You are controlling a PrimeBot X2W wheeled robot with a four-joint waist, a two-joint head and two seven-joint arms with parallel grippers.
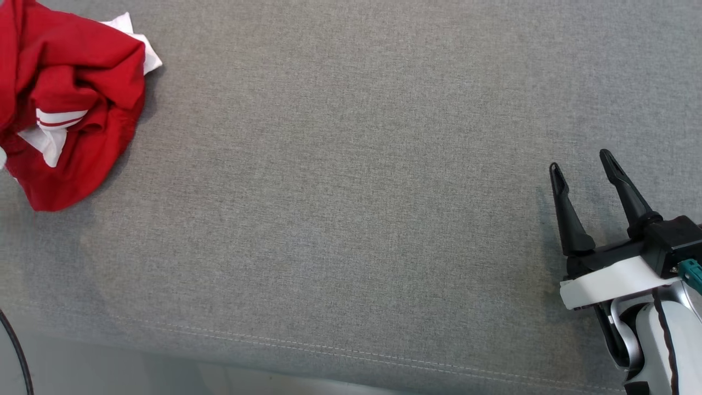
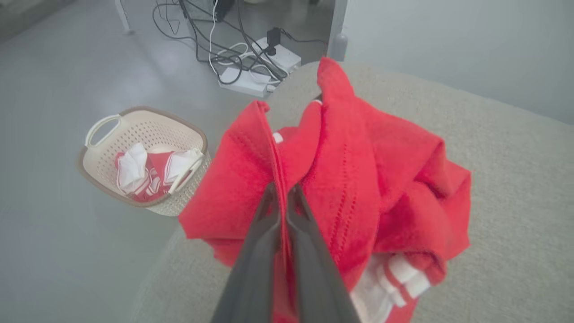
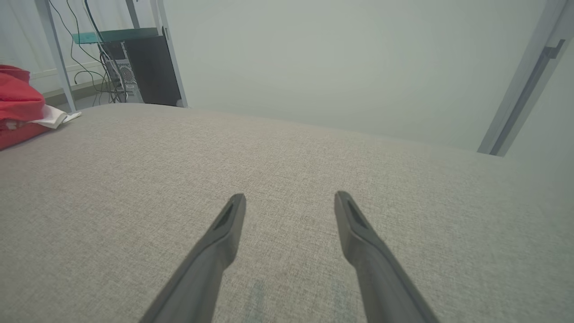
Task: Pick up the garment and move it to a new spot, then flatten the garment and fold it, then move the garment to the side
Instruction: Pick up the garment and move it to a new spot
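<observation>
It looks like a lab or test room. Cables point(image 2: 215, 45) and power strips point(image 2: 244, 83) sprawl over the bare grey floor point(image 2: 54, 58). A computer tower point(image 3: 117, 72) stands between metal frame legs point(image 3: 54, 54).

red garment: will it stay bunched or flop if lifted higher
Probably floppy: the red garment sags in loose crumpled folds around the shut left jaws. Likely light, being thin cloth, and may unfurl unevenly.

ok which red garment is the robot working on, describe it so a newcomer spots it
Start at the wide grey fabric surface; at its left end is a crumpled red garment with white striped trim. The left gripper is shut on a fold of it, unlike the similar red and white clothes lying in the cream basket on the floor.
</observation>
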